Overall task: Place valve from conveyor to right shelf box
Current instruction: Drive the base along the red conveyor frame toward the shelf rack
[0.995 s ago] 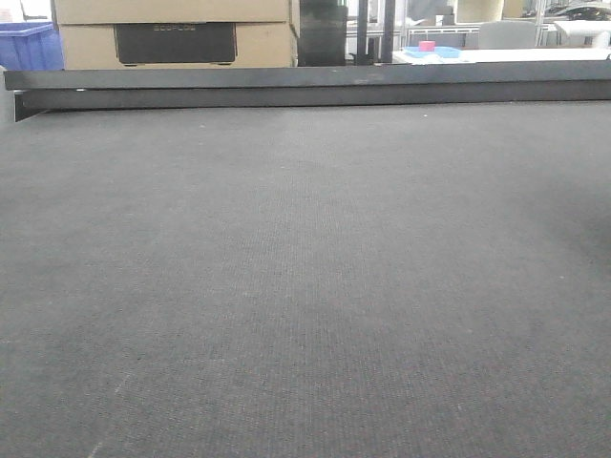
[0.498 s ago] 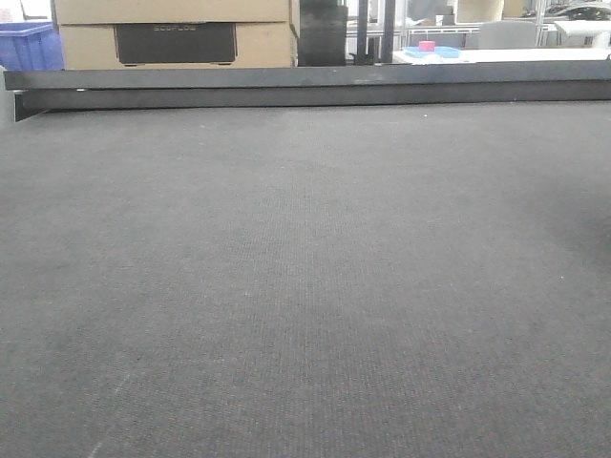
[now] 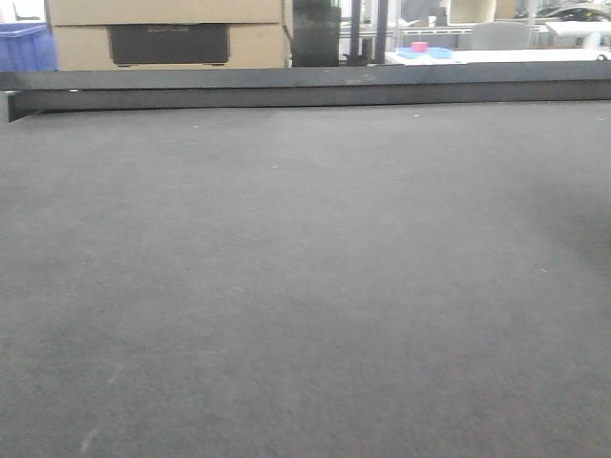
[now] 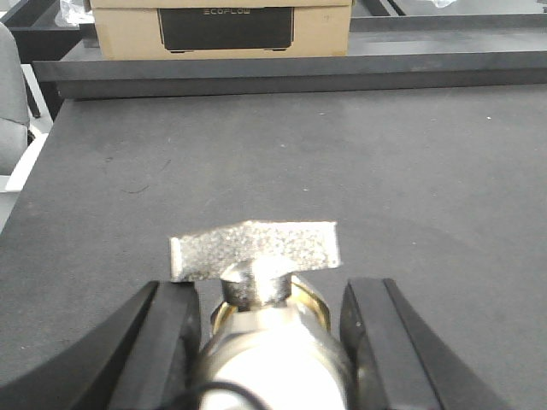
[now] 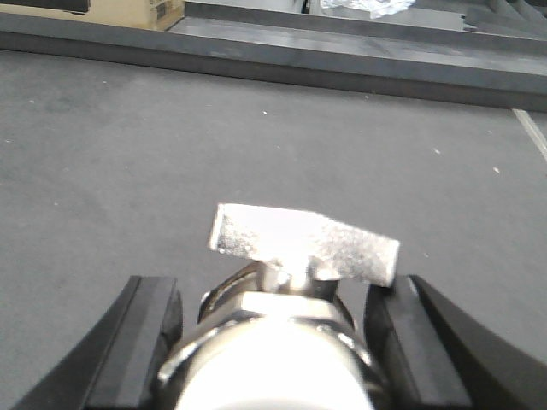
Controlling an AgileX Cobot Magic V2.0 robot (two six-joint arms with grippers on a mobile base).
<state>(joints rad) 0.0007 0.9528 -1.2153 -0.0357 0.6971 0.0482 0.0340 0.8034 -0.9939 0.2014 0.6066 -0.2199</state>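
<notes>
In the left wrist view a silvery valve (image 4: pixel 272 354) with a flat grainy T-handle sits between the black fingers (image 4: pixel 167 342) of my left gripper (image 4: pixel 272 290), which is shut on its body above the dark grey conveyor (image 4: pixel 402 188). The right wrist view shows the same kind of valve (image 5: pixel 282 350), its handle tilted, held between the fingers (image 5: pixel 141 333) of my right gripper (image 5: pixel 278 290) over the conveyor (image 5: pixel 128 145). The front view shows only the conveyor belt (image 3: pixel 305 286) and neither gripper. The shelf and its box are out of view.
A black rail (image 3: pixel 305 91) runs along the belt's far edge. Behind it stand a cardboard box (image 3: pixel 167 33) with a dark label, also in the left wrist view as a cardboard box (image 4: pixel 222 30), and a blue bin (image 3: pixel 27 48). A pale table (image 3: pixel 496 55) lies at far right.
The front view has shifted: the rail and the things behind it now sit slightly further left, and the picture is a little blurred. The belt surface looks the same.
</notes>
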